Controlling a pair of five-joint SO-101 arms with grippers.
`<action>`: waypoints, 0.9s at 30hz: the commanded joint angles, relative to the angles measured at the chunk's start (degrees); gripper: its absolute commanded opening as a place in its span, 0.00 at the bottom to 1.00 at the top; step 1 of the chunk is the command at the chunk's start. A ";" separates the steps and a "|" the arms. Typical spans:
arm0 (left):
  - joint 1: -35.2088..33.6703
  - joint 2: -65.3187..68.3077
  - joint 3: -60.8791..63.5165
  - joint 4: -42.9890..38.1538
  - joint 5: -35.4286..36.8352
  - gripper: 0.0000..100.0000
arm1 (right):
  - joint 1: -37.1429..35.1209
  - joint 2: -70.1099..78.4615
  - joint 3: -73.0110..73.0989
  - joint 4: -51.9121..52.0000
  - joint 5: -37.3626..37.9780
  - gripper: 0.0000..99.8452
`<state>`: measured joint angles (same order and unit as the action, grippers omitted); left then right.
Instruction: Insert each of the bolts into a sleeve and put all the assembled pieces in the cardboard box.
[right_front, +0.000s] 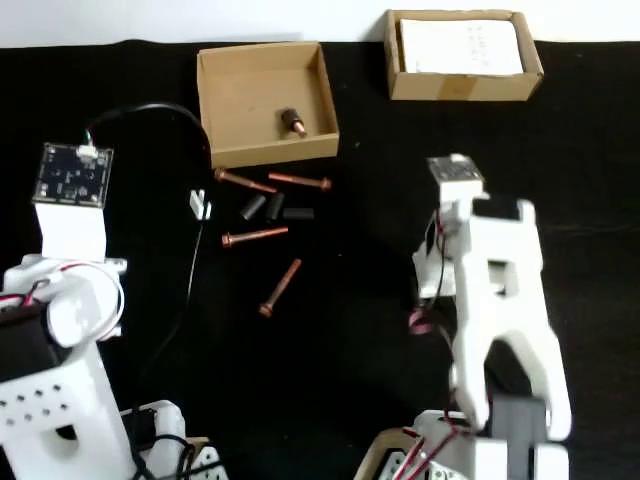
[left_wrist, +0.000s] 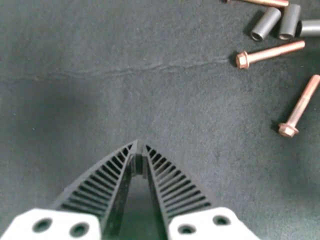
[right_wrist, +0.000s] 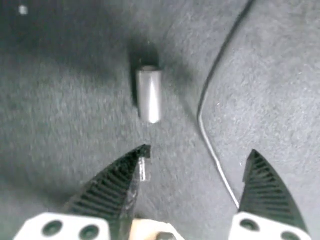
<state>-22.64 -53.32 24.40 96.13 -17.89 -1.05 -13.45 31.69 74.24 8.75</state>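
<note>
Wide-open right claw (right_wrist: 198, 150) near sleeve (right_wrist: 149, 95) (sheet (right_front: 462, 46) print illegible)

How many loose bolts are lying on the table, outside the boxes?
4: one bolt and another in front of the cardboard box, a third beside the sleeves, a fourth nearest the arms. Others may be hidden.

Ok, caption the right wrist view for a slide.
Open right claw beside a sleeve and a thin cable on the mat.
</note>
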 joint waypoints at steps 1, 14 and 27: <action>0.57 -0.57 1.63 -0.62 -0.35 0.01 | -3.03 -3.03 5.49 -7.43 -2.29 0.29; 0.57 -0.57 3.12 -0.70 -0.44 0.01 | -10.07 -2.95 14.46 -20.18 -8.70 0.29; 0.57 -0.57 3.21 -2.64 -0.44 0.01 | -9.98 4.09 19.65 -30.55 -8.70 0.29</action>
<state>-22.64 -53.41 27.82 94.20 -17.98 -10.64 -12.13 51.74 44.53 0.48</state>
